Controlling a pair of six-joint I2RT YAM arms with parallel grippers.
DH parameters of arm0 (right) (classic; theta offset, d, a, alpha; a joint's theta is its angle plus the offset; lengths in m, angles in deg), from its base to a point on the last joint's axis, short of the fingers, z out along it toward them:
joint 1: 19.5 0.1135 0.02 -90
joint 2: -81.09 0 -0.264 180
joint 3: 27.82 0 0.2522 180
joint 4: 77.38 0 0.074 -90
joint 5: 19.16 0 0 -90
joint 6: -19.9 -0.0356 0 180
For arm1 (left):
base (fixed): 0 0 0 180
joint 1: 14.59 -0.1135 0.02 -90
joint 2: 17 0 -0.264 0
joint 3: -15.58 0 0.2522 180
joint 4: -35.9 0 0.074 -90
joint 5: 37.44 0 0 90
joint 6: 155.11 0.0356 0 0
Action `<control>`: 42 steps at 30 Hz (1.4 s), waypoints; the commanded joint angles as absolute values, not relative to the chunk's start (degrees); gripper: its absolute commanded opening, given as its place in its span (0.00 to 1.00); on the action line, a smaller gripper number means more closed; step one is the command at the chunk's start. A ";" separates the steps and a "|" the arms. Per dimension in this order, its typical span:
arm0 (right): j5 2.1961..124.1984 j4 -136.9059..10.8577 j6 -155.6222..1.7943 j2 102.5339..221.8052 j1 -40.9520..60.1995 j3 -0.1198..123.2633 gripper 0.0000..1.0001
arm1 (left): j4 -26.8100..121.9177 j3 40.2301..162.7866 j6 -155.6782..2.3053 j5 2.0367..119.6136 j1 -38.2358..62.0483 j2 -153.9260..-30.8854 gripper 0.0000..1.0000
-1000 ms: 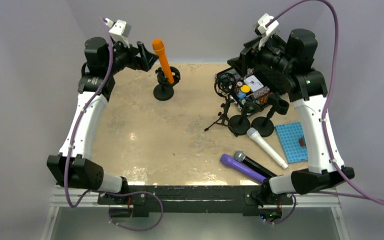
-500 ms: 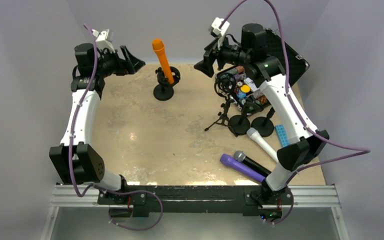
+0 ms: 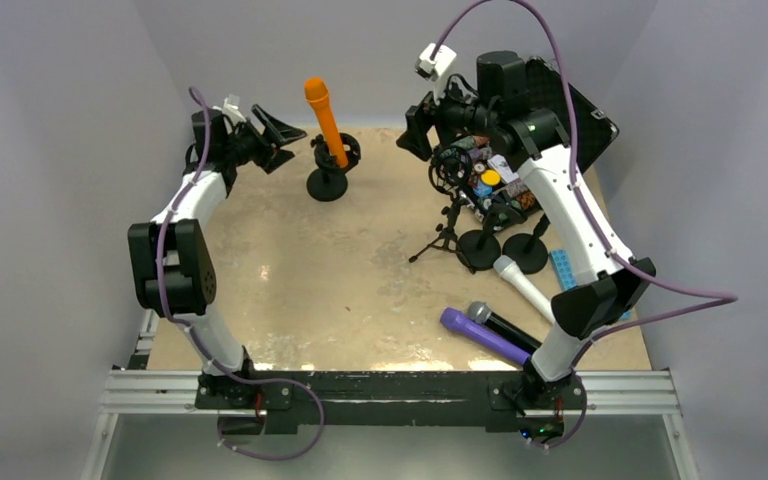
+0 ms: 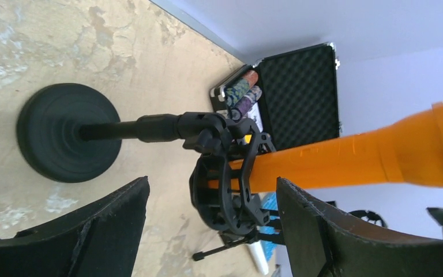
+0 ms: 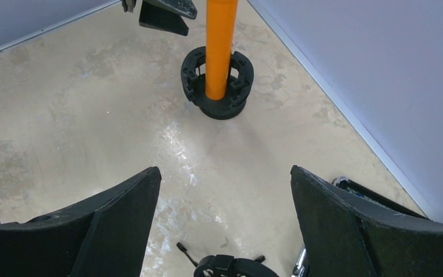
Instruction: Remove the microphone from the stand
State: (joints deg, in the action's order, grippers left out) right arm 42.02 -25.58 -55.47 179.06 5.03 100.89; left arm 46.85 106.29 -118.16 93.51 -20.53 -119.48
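Observation:
An orange microphone (image 3: 325,120) sits tilted in the black ring clip of a black stand (image 3: 328,184) with a round base, at the far middle of the table. It shows in the left wrist view (image 4: 346,161) and the right wrist view (image 5: 220,46). My left gripper (image 3: 278,133) is open just left of the stand's clip (image 4: 225,190), not touching it. My right gripper (image 3: 415,130) is open and empty, to the right of the microphone and facing it across bare table.
An open black case (image 3: 520,130) with small items stands at the far right. In front of it stand a small tripod (image 3: 445,235) and two round-base stands (image 3: 478,248). White (image 3: 532,295), black and purple (image 3: 485,336) microphones lie near the right front, beside a blue mat (image 3: 563,270).
My left arm has swung in, bringing its open gripper close to the stand's clip. My right arm swung left from the case toward the microphone and now holds nearly still.

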 commanded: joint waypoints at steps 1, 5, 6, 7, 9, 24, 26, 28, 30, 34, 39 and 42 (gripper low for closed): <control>46.03 -23.25 -52.82 175.25 6.23 101.17 0.87 | 40.77 106.76 -126.78 94.92 -19.22 -120.96 0.84; 46.81 -22.55 -52.72 175.67 6.25 101.06 0.88 | 42.49 106.42 -128.07 95.79 -18.37 -123.20 0.82; 46.91 -22.47 -52.71 175.77 6.25 101.07 0.88 | 42.64 106.28 -128.79 96.10 -18.19 -123.91 0.82; 46.93 -22.48 -52.68 175.82 6.25 101.15 0.88 | 42.77 106.13 -129.13 96.15 -17.95 -124.34 0.81; 47.16 -22.23 -52.63 176.08 6.25 101.24 0.88 | 42.26 105.99 -129.30 96.55 -17.56 -125.17 0.80; 50.67 -20.72 -49.67 174.46 7.71 98.62 0.88 | 41.51 111.96 -135.09 96.75 -15.85 -131.13 0.84; 50.96 -20.57 -49.45 174.19 7.89 98.08 0.88 | 41.50 112.89 -135.76 97.09 -15.53 -131.37 0.84; 51.21 -20.53 -49.33 174.00 8.05 97.66 0.88 | 41.44 113.38 -136.30 97.36 -15.16 -131.38 0.83; 51.52 -20.55 -49.16 174.04 8.17 97.61 0.88 | 41.22 113.45 -136.97 97.59 -15.03 -131.29 0.81; 51.85 -20.55 -49.10 174.33 8.44 97.81 0.88 | 40.68 113.11 -137.57 97.60 -15.03 -130.37 0.70; 51.38 -20.84 -49.07 174.67 8.64 98.01 0.88 | 42.04 112.94 -138.10 97.13 -15.03 -129.53 0.55; 49.91 -20.67 -49.09 175.80 8.83 99.58 0.87 | 42.44 112.67 -138.32 97.07 -15.03 -129.01 0.47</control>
State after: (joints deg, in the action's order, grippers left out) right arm 50.78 -20.31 -49.59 176.07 8.29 97.75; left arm 42.46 111.31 -136.72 96.29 -15.19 -131.32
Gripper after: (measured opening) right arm 0.877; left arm 0.523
